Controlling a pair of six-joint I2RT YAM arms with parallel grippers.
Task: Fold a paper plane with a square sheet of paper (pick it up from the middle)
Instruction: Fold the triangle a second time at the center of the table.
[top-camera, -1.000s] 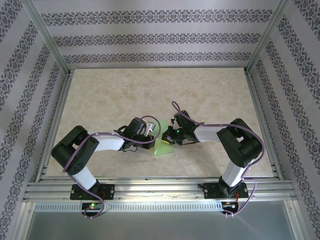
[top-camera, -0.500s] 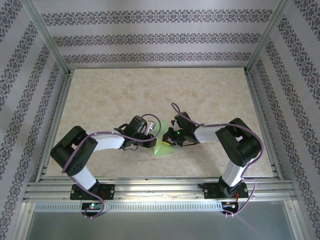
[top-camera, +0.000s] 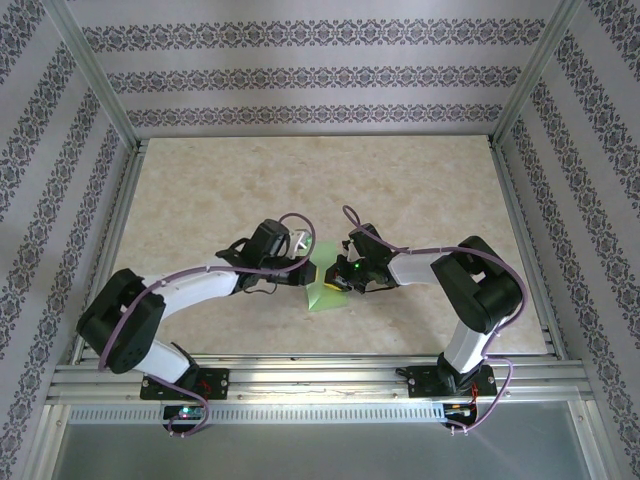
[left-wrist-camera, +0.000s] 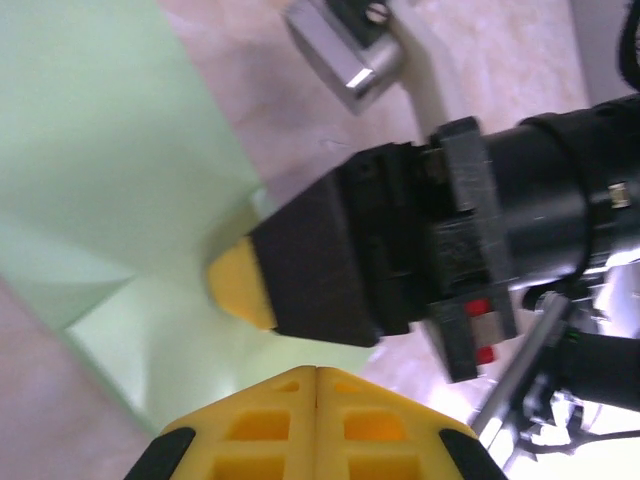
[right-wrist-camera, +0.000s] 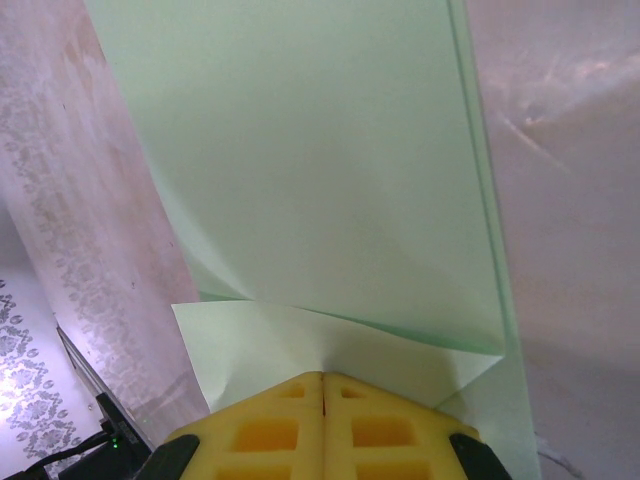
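From above, the square sheet of paper (top-camera: 326, 292) is lying folded toward six o'clock of the table's middle, between both wrists; the left wrist camera is catching the right gripper (left-wrist-camera: 240, 285) pressing its yellow tip onto thin, creased pale green; the left gripper (left-wrist-camera: 317, 375) and the right are both showing jaws pressed together; the marbled beige table (top-camera: 420, 190) is gleaming below patterned wallpaper (top-camera: 300, 75).

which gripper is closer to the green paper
Right, narrowly. The right gripper rests its shut tip on the green paper; the left gripper, also shut, hangs at the paper's edge beside it.

Paper (top-camera: 326, 293) mid-table (top-camera: 420, 180), btwn L tool (top-camera: 306, 266) & R tool (top-camera: 336, 282).
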